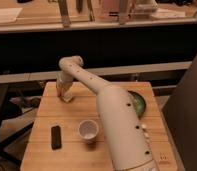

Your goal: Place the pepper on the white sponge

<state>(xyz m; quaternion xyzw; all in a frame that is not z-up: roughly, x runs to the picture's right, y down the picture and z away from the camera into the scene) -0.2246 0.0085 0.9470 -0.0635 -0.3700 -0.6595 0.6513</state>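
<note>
My gripper is at the far left of the wooden table, at the end of the white arm that reaches back from the lower right. It hangs right over the white sponge, which lies near the table's back left corner and is partly covered by it. I cannot make out a pepper at the gripper; it may be hidden.
A white cup stands at the table's front middle. A small black block lies at the front left. A green round object shows at the right, partly behind the arm. A dark counter runs behind the table.
</note>
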